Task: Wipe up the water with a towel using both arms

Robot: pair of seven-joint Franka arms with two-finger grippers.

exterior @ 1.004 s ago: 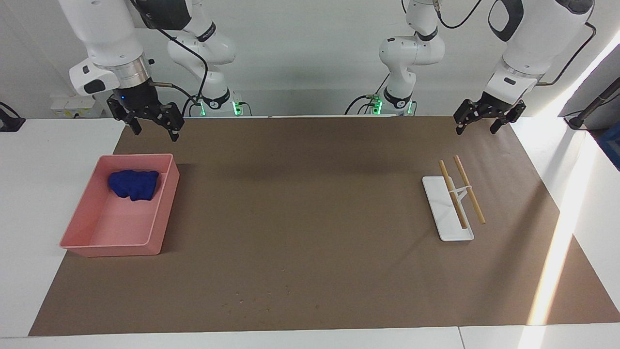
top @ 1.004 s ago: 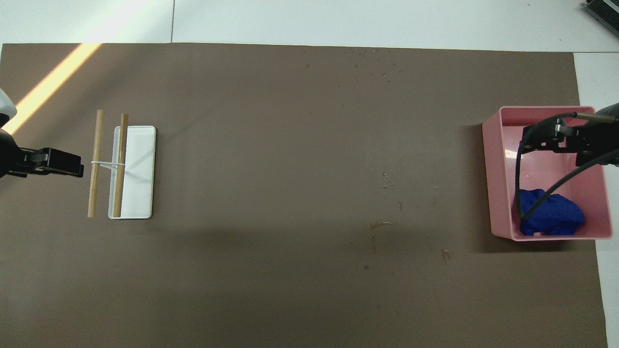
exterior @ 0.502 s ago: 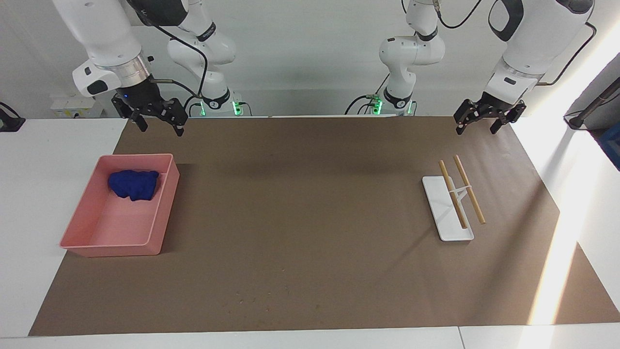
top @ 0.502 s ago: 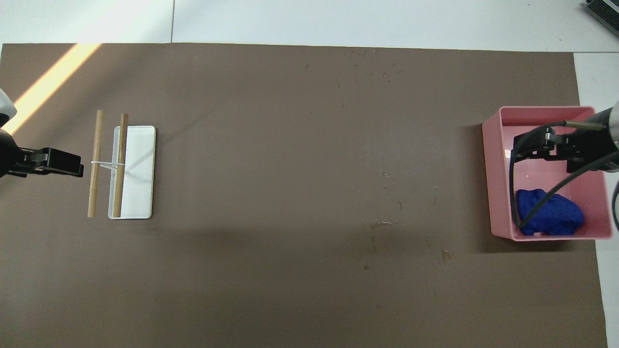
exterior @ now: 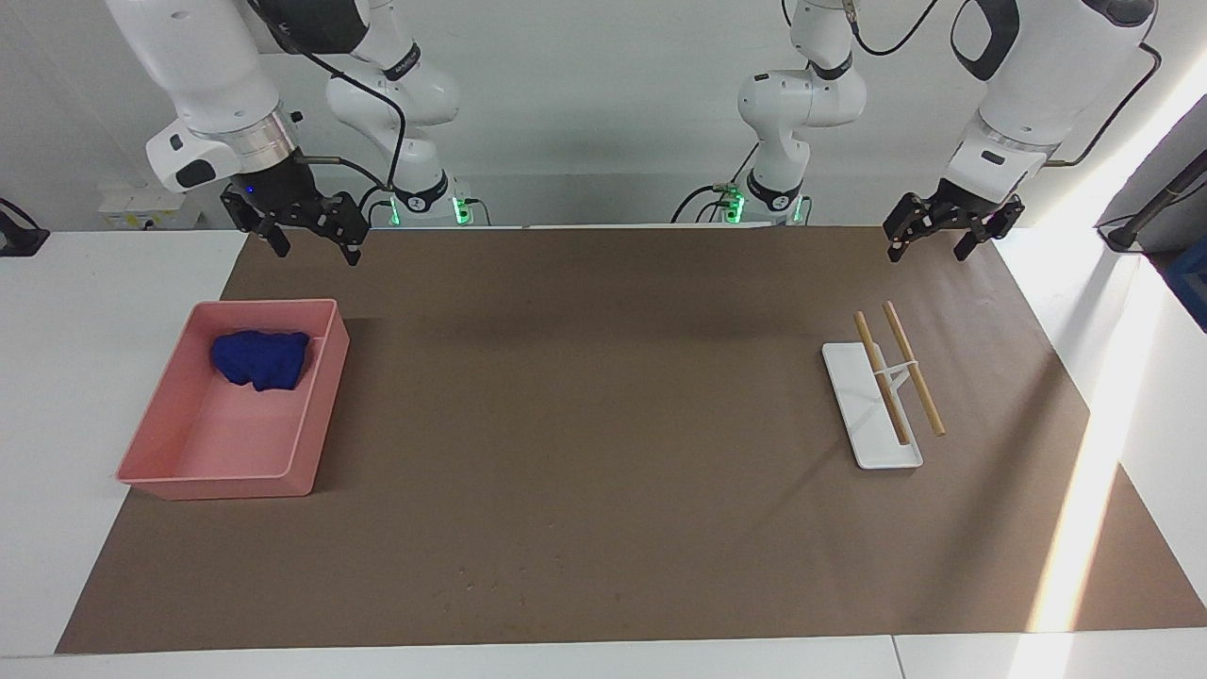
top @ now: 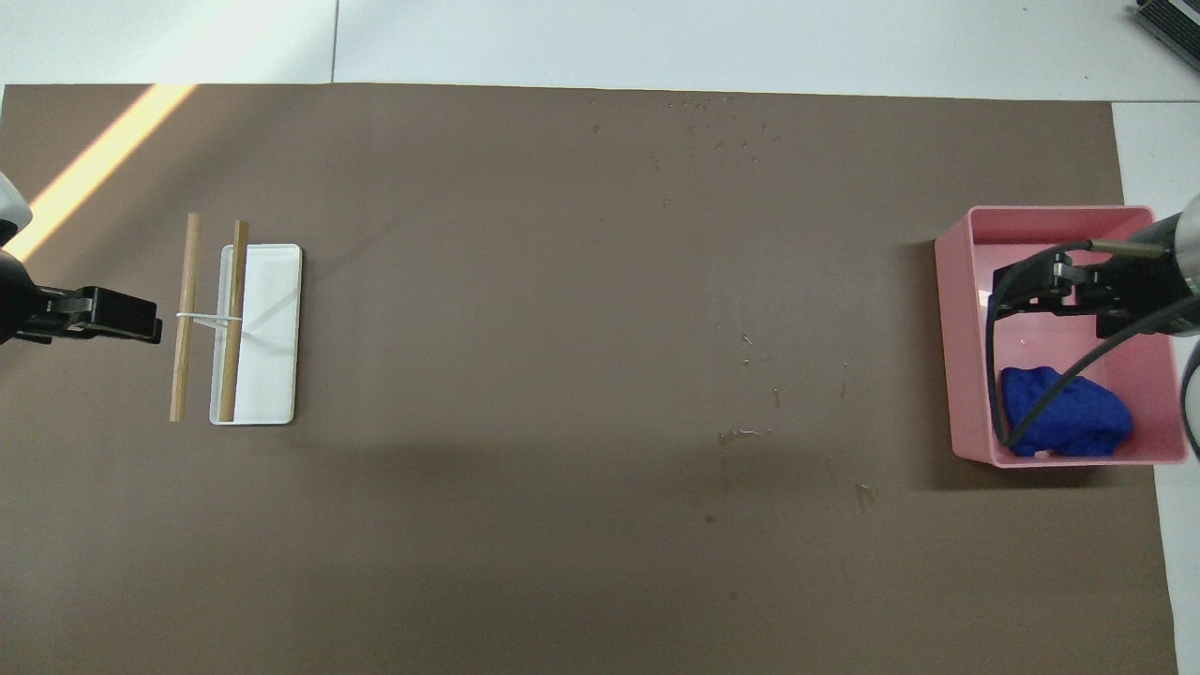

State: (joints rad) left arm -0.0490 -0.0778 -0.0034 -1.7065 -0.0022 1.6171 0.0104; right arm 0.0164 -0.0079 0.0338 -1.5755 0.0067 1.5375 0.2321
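On the white table (exterior: 57,396) I see a brown mat (exterior: 603,443) covering nearly the whole working surface; I use it as my reference. At the mat's right-arm end sits a pink tray (exterior: 317,415), and the towel (exterior: 260,358), a deep-blue lumpy bundle, lies in the tray's part nearest the robots. The water (top: 741,433) shows as a faint streak and scattered specks on the mat, between the mat's centre and the tray, with more specks close to the mat edge farthest from the robots. Toward the mat's left-arm end lies a white rack (exterior: 872,410) carrying two wooden sticks (exterior: 913,368). A band of sunlight (exterior: 1084,490) crosses the mat at that same end.

I hold the right gripper (exterior: 309,231) raised about midway between the mat's near and far edges, above the tray's end; its fingers are spread, grasping nothing. The left gripper (exterior: 929,238) waits raised over the middle of the mat's left-arm end, fingers likewise parted. A plain white wall (exterior: 603,113) closes the room past the arm bases.
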